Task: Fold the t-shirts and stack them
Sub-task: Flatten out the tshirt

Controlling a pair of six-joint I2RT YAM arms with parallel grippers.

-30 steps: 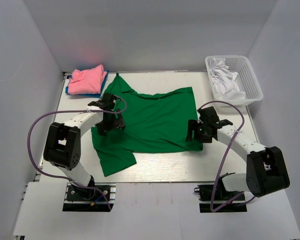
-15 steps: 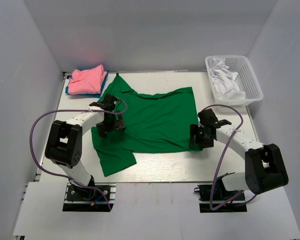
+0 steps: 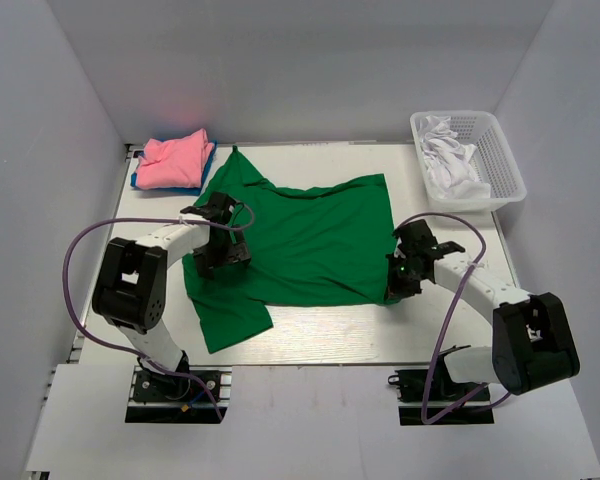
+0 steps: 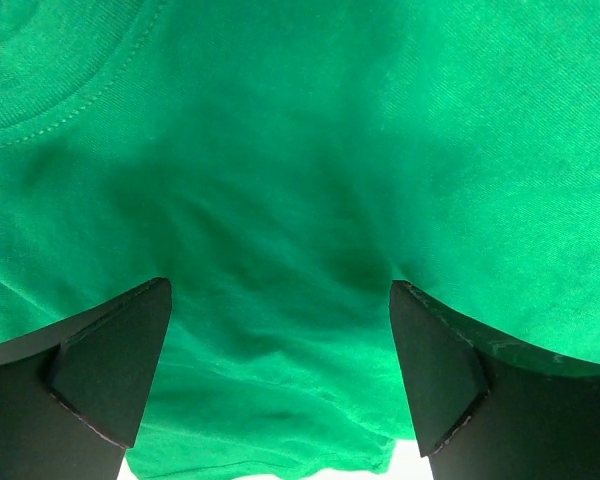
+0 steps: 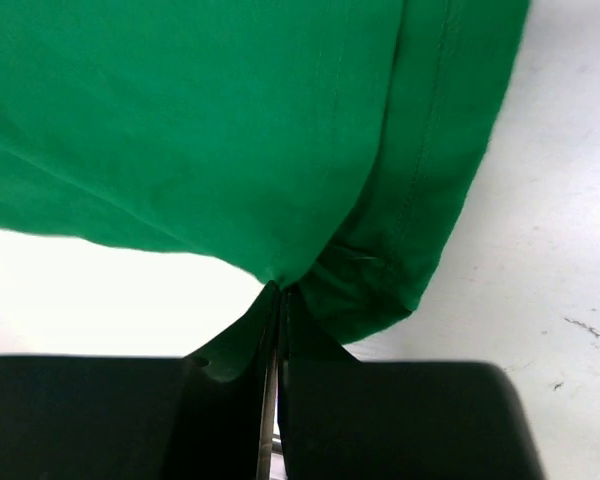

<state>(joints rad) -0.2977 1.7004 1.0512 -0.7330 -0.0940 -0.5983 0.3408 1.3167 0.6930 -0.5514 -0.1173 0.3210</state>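
Note:
A bright green t-shirt (image 3: 310, 240) lies spread across the table, one sleeve pointing to the near left. My right gripper (image 3: 393, 291) is shut on its near right corner (image 5: 280, 275), the cloth bunched between the fingers. Over the shirt's left part near the collar, my left gripper (image 3: 218, 258) stands open, its fingers (image 4: 115, 365) wide apart above the green cloth (image 4: 280, 200). A folded pink t-shirt (image 3: 172, 160) rests on a blue one (image 3: 138, 181) at the far left. White cloth (image 3: 450, 160) lies in the basket.
A white mesh basket (image 3: 505, 170) stands at the far right corner. Grey walls close in the table (image 3: 330, 335) on three sides. Purple cables loop from both arms.
My right gripper has moved down to the shirt's near right corner and shut on it. The left arm has shifted slightly.

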